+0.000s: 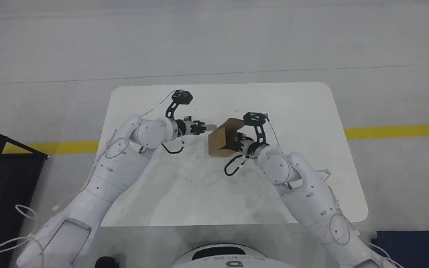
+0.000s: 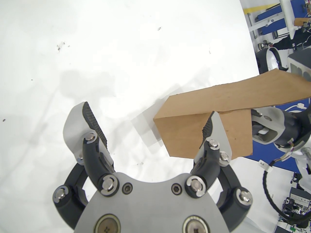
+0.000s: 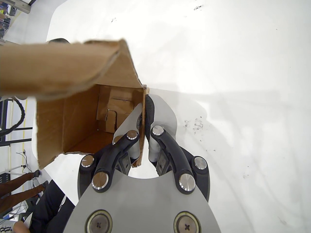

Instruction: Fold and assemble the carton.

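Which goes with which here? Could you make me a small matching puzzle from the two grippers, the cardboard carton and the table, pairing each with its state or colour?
Things:
1. left gripper
2. right gripper
3. carton
4. table

States:
A. white, with small dark marks
B. shut on a cardboard wall
C. brown, open so its inside shows
D. open, fingers spread wide

Pairs: 1-D; 2-B; 3-C; 4-A.

The brown cardboard carton (image 1: 224, 136) is partly formed: an open box tipped on its side near the tabletop's (image 1: 295, 114) middle, one long flap jutting out, one wall pinched in the right tool (image 3: 145, 109).
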Robot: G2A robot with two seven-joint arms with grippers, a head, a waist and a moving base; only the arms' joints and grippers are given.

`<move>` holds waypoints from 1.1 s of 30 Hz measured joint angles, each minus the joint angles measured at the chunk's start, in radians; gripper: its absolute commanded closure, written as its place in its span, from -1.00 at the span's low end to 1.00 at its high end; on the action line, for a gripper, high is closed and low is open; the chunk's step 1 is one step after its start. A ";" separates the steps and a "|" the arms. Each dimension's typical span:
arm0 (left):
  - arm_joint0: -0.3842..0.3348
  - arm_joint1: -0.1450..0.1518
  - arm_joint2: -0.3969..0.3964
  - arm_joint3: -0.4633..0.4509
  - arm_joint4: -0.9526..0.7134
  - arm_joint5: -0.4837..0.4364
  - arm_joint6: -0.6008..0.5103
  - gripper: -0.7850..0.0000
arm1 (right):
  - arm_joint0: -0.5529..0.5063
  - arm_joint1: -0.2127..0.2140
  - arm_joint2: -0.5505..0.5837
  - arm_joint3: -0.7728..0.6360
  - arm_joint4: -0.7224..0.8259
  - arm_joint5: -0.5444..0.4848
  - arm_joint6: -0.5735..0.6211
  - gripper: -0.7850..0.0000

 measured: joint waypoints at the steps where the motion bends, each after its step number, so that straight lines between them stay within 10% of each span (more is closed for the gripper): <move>1: 0.003 0.001 -0.008 -0.002 -0.003 -0.001 0.001 -1.00 | -0.002 -0.001 -0.002 -0.005 -0.001 0.004 0.002 0.09; 33: 0.167 0.071 -0.265 -0.133 -0.003 0.000 -0.084 -0.73 | 0.016 -0.001 0.068 0.078 0.347 -0.261 0.046 0.15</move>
